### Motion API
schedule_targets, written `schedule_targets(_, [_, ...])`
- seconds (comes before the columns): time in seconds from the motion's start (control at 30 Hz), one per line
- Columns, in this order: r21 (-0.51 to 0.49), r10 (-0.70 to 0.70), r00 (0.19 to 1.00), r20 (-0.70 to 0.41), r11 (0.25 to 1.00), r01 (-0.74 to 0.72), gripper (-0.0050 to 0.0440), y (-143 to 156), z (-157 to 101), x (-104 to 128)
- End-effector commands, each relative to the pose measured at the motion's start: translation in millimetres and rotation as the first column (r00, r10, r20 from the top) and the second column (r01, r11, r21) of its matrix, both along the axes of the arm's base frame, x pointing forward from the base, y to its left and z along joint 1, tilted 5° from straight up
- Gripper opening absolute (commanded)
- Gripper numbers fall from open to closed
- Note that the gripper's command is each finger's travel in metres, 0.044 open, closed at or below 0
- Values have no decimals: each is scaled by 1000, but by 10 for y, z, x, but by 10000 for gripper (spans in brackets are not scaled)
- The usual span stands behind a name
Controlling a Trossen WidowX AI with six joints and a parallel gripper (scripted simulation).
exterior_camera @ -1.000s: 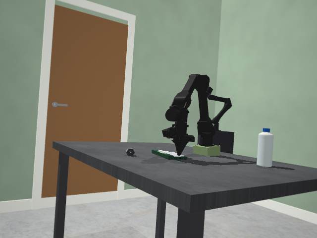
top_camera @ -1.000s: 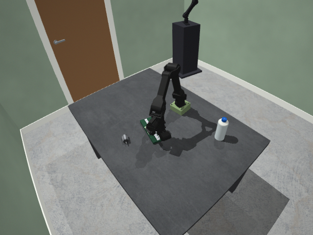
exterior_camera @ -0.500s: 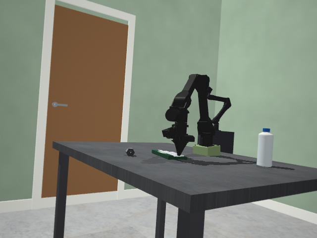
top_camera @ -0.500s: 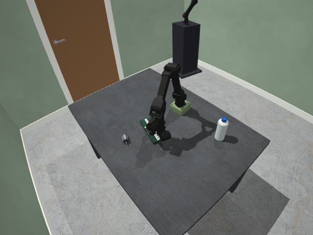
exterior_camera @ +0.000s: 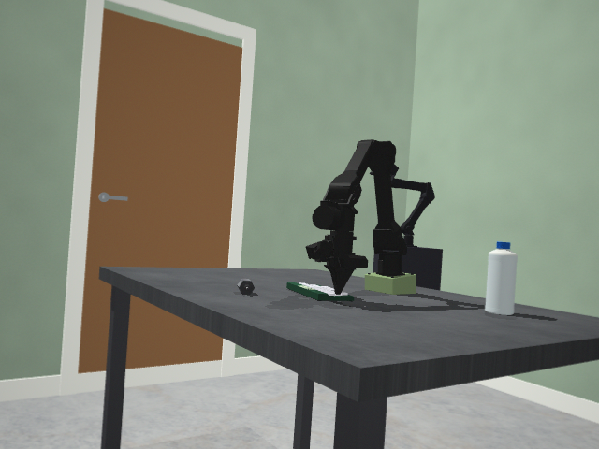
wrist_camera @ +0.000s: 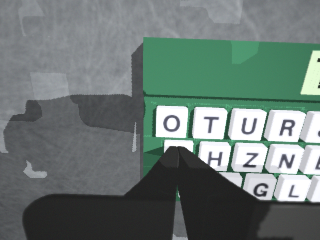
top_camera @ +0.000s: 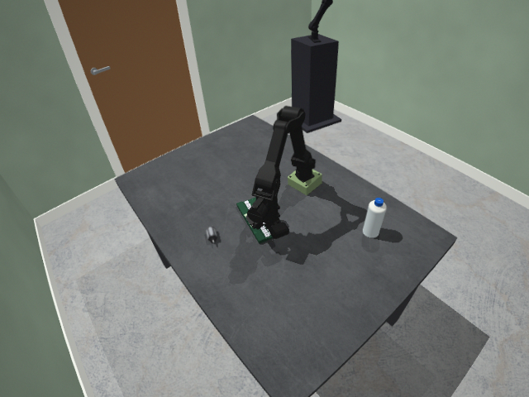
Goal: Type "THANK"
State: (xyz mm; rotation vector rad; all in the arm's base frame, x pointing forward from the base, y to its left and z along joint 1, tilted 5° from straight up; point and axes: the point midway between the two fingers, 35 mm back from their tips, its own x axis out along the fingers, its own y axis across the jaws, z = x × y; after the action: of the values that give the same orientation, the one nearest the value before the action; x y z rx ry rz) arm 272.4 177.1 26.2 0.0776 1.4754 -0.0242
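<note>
A green keyboard (top_camera: 256,230) with white letter keys lies on the dark table; it also shows in the side view (exterior_camera: 319,291) and in the wrist view (wrist_camera: 235,125). My gripper (wrist_camera: 176,153) is shut and empty, pointing straight down. Its tips sit on the leftmost key of the second row, just below the O key (wrist_camera: 171,123) and left of the H key (wrist_camera: 216,158). That key's letter is hidden by the fingers. From the side, the gripper tip (exterior_camera: 340,291) touches the keyboard top. The pale display (wrist_camera: 312,72) is cut off at the right edge, so its text is unreadable.
A small grey nut-like part (top_camera: 212,235) lies left of the keyboard. A white bottle with a blue cap (top_camera: 374,217) stands at the right. The arm's green base (top_camera: 304,180) is behind the keyboard. A black pedestal (top_camera: 313,81) stands beyond the table.
</note>
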Motion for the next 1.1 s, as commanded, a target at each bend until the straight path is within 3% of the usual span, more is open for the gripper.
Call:
schedule_targets(0.0, [-3,-1,1000,1,1000,1,-50,-5,-8,8])
schedule_targets(0.23, [9,0,1000,15,1000,0,-50,15,45,29])
schedule_targets(0.43, [20,-2,999,34,1000,2,-50,25,471,14])
schedule_targets(0.7, [19,-7,1000,31,1000,6,-50,1,448,15])
schedule_targets(0.9, [21,-63,998,8,998,62,-50,-316,379,54])
schedule_targets(1.07, [17,-81,997,3,997,81,-50,-829,367,135])
